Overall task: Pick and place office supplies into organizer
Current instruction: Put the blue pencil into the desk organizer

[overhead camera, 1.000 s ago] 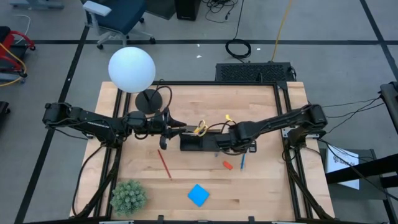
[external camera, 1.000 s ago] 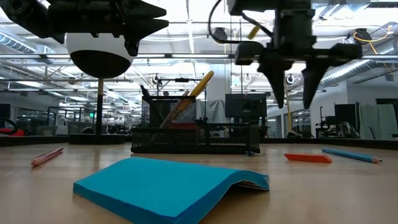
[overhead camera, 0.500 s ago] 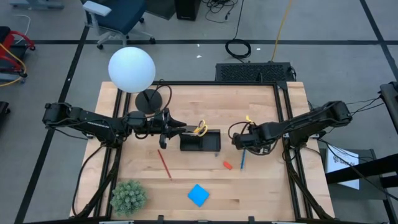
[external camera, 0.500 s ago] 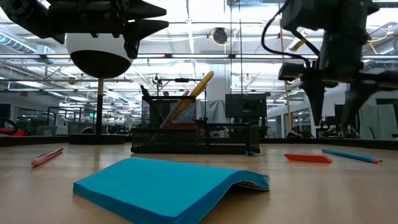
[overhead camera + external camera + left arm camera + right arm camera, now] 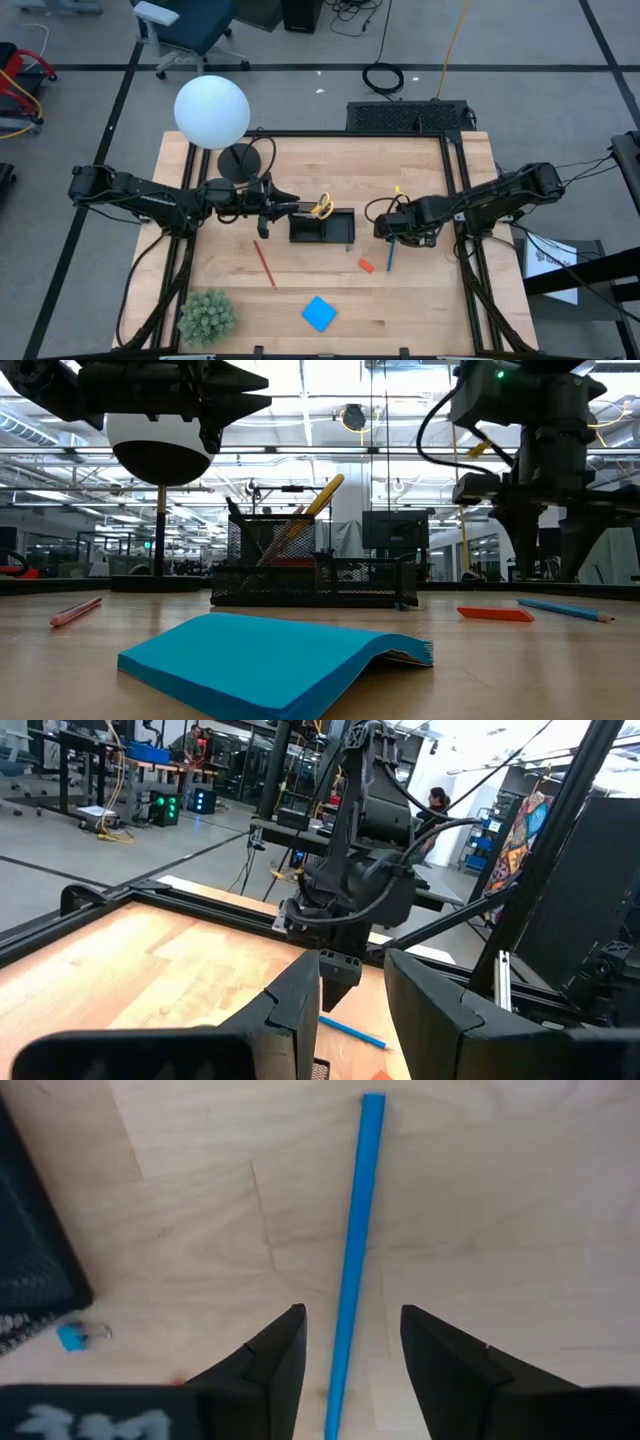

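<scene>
Your right gripper [image 5: 345, 1345] has left the organizer [image 5: 322, 227] and now sits over the blue pencil [image 5: 357, 1230], jaws narrowly apart, straddling it, holding nothing. It lies flat on the surface. Next pick looks lined up. Left gripper [image 5: 352, 1000] waits, jaws part open, empty.

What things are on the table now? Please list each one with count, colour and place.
organizer: 1, black, table centre
scissors: 1, yellow handles, standing in the organizer
red pencil: 1, left of the organizer
eraser: 1, orange-red, right front of the organizer
blue pencil: 1, right of the eraser
note pad: 1, blue, front centre
plant: 1, green, front left corner
lamp: 1, white globe, back left
left gripper: beside the organizer, jaws open
right gripper: jaws open, astride the blue pencil
</scene>
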Robot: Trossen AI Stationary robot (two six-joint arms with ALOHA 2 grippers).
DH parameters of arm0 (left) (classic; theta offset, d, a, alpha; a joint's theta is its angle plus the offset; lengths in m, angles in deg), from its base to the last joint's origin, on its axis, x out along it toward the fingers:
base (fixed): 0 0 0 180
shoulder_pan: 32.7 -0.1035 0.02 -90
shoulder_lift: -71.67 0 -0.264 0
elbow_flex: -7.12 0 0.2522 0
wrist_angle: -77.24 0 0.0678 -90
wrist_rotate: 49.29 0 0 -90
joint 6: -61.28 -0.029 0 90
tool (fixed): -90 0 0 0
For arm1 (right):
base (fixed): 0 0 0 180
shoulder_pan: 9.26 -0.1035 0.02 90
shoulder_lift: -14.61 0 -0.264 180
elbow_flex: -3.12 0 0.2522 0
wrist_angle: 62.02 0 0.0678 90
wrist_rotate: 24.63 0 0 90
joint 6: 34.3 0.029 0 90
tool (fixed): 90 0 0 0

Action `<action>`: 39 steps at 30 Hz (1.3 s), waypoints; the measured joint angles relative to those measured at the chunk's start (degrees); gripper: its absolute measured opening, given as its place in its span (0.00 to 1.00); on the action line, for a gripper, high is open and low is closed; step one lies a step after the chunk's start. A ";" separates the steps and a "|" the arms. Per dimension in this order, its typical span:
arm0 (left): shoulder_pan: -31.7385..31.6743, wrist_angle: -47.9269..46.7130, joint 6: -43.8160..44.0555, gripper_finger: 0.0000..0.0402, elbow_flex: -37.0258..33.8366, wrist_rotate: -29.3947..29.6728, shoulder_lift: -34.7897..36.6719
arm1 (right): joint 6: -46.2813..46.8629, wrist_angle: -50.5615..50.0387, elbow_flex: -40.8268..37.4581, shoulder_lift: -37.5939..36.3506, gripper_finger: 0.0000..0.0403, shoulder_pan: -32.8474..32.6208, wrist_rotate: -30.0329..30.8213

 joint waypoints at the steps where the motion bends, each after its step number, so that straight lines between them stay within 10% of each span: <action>1: 0.00 0.00 0.00 0.28 0.00 0.00 0.00 | -0.83 0.02 0.00 0.02 0.37 0.35 -0.62; 39: 0.07 -4.76 0.92 0.28 0.00 2.53 0.00 | -2.77 13.25 0.00 0.63 0.35 2.52 8.87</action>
